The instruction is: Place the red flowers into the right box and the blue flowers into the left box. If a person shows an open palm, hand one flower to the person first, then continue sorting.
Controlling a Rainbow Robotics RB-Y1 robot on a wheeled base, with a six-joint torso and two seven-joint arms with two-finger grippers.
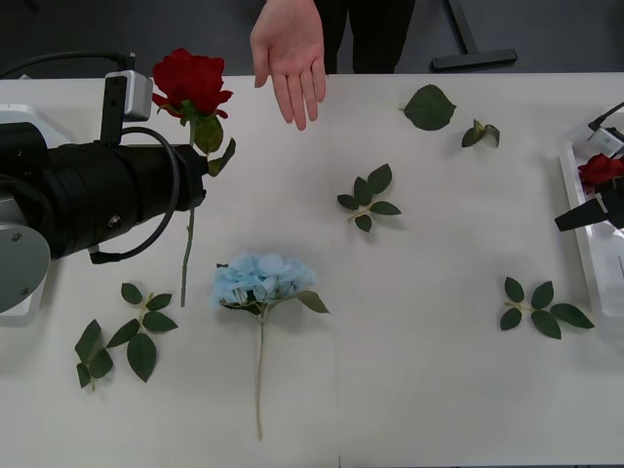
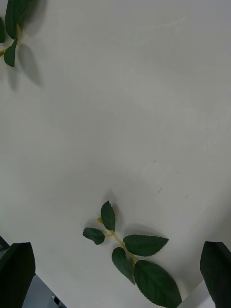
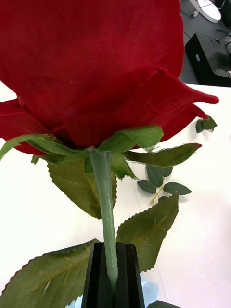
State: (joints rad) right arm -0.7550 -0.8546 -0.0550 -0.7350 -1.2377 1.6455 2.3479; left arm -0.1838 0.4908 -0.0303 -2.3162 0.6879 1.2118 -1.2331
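Observation:
My left gripper (image 3: 111, 274) is shut on the green stem of a red flower (image 1: 192, 83), a rose held upright above the table's far left. In the left wrist view its bloom (image 3: 96, 67) is close up. A person's open palm (image 1: 290, 58) reaches over the far edge, just right of the rose. One blue flower (image 1: 261, 281) lies on the table at centre, stem toward me. The right box (image 1: 583, 244) sits at the right edge with another red flower (image 1: 600, 169) in it. My right gripper (image 2: 116, 244) hangs open beside that box, over a leaf sprig (image 2: 127, 250). The left box is partly in view.
Loose green leaf sprigs lie about: one at centre (image 1: 366, 200), one near right (image 1: 541, 310), two near left (image 1: 122, 336). A single leaf (image 1: 429, 107) and a small sprig (image 1: 481, 134) lie at the far right. My bulky left arm (image 1: 88, 195) covers the left side.

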